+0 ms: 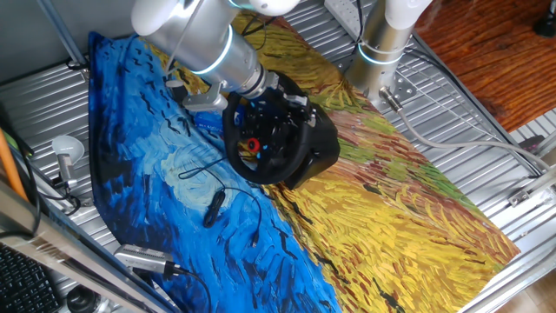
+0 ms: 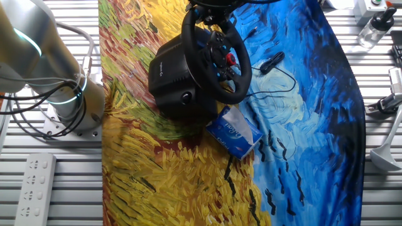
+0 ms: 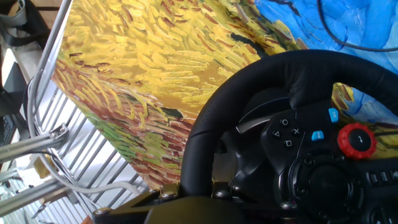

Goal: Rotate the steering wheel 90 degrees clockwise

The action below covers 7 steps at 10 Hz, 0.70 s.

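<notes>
The steering wheel (image 1: 271, 143) is black with a thick rim, small blue buttons and a red knob on the hub, on a bulky black base. It stands mid-table on the painted cloth and also shows in the other fixed view (image 2: 218, 58). My gripper (image 1: 280, 87) is at the rim's top, partly cut off at the upper edge of the other fixed view (image 2: 210, 9). In the hand view the rim (image 3: 205, 137) runs down between my two fingers, and my gripper (image 3: 191, 194) is shut on it. The red knob (image 3: 356, 140) sits at the right.
A blue tissue pack (image 2: 233, 130) lies against the wheel's base. A thin black cable with an inline pod (image 1: 213, 207) lies on the blue part of the cloth. The arm's base (image 2: 69, 94) stands on the slatted metal table. A white power strip (image 2: 34, 182) lies nearby.
</notes>
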{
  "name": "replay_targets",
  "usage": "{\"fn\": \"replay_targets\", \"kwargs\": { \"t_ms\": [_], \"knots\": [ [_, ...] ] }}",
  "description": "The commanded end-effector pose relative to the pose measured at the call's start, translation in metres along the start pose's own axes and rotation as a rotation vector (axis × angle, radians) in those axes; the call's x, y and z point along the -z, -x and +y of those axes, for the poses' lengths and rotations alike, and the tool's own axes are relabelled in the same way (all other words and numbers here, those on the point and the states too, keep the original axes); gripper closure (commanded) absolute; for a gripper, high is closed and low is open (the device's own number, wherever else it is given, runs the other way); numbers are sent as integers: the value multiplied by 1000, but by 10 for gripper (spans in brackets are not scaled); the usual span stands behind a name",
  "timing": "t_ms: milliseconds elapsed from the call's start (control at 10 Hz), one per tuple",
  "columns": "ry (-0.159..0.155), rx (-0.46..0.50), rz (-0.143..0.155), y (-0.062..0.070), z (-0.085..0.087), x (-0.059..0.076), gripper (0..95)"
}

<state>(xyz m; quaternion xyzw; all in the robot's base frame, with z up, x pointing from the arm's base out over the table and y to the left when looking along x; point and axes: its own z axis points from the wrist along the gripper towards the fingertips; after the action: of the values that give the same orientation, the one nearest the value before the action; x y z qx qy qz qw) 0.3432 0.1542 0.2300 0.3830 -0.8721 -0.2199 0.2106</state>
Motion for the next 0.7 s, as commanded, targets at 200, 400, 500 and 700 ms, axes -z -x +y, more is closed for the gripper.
{"fn": "replay_targets", "kwargs": {
  "t_ms": [200,400,500,700],
  "knots": [
    [3,-43,-3,5,0,2,950],
    [-5,-48,-8,7,-1,0,950],
    [-8,-54,-10,8,-3,-1,950],
    [0,-79,-19,11,-2,0,950]
  ]
}}
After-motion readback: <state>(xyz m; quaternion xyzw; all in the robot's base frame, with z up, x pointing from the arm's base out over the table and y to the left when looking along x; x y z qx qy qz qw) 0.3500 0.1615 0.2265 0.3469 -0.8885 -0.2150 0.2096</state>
